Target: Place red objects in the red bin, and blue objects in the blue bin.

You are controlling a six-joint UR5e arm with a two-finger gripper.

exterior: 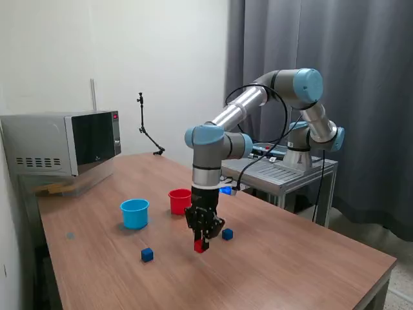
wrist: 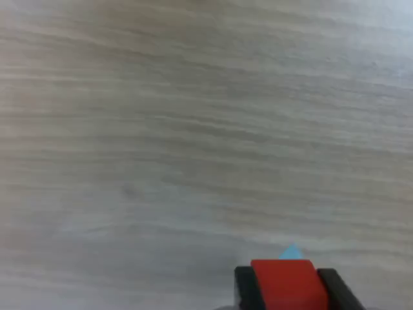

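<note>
My gripper [exterior: 202,243] points straight down at the table and is shut on a small red cube [exterior: 201,246], which is at or just above the wood. The wrist view shows the red cube [wrist: 288,285] held between the two black fingers [wrist: 245,287]. One dark blue cube [exterior: 227,234] lies just to the exterior view's right of the gripper. A second dark blue cube [exterior: 147,254] lies to its left. The red cup [exterior: 180,201] and the light blue cup [exterior: 135,213] stand behind the gripper. A second red cube is not in view.
A microwave [exterior: 64,142] stands at the table's far left corner on the exterior view's left. A thin black stand [exterior: 147,132] rises at the back edge. A grey metal cart [exterior: 284,171] holds the arm's base beyond the table.
</note>
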